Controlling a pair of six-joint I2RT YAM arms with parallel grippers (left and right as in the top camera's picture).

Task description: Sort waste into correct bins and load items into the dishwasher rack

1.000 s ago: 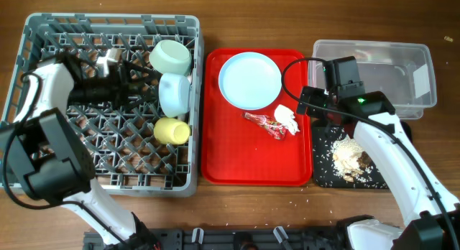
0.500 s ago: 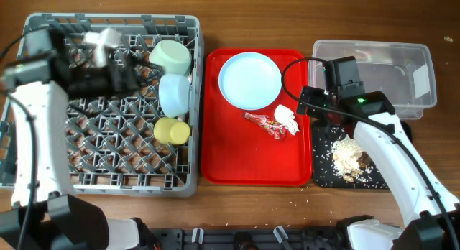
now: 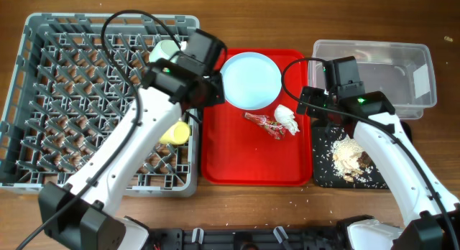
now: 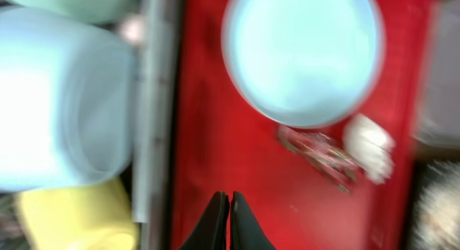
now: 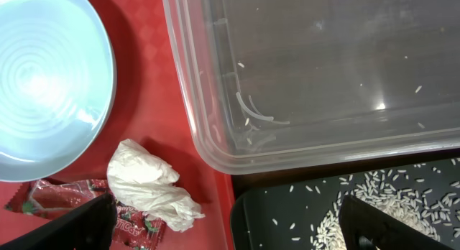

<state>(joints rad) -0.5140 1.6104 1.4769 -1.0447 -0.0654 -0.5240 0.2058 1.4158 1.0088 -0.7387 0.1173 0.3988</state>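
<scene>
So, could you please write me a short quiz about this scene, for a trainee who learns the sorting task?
1. True or false: the left pincer is shut and holds nothing.
2. Where do the food scraps lie? A) clear tub B) black tray C) dishwasher rack
3. Which two pieces of waste lie next to the plate on the red tray?
Key: 1 true; 2 B; 3 the tissue wad and the red wrapper.
</scene>
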